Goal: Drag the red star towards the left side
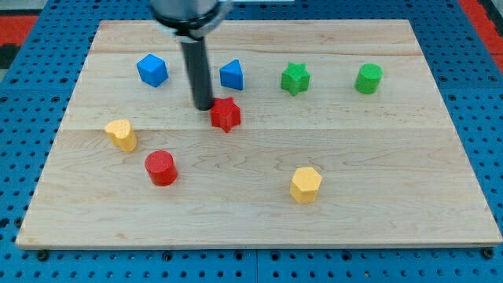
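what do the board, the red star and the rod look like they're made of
Board: pale wood, probably unvarnished; grain lines and plank seams show.
Red star: evenly painted matte red, likely wood or plastic; unclear which.
Rod: dark, smooth, slight sheen, metal or plastic; my tip sits just left of the star.

The pale wooden board (pixel 259 212) shows fine lengthwise grain and plank seams, with a smooth, matt finish. It lies on a blue perforated base (pixel 31 94) — plastic or painted metal, hard to tell. The dark cylindrical rod (pixel 198 71) has a soft satin sheen. At its 4 o'clock the red star-shaped block (pixel 225 115) looks smooth and matt — like the yellow hexagonal block (pixel 306 185).
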`<state>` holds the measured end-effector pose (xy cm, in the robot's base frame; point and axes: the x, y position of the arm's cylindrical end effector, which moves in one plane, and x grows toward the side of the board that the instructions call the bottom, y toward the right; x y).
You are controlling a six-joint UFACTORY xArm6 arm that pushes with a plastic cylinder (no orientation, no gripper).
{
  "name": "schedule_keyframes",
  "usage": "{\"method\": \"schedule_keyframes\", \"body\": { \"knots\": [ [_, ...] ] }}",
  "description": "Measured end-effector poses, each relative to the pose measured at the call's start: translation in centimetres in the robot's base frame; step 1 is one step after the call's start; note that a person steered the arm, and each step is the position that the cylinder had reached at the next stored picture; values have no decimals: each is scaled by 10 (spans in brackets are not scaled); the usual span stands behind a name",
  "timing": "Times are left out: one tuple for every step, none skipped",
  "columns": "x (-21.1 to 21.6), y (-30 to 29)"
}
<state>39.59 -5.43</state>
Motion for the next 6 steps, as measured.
{"method": "schedule_keyframes", "body": {
  "knots": [
    [15,42],
    [74,63],
    [64,71],
    [68,108],
    [115,94],
    [132,72]
  ]
}}
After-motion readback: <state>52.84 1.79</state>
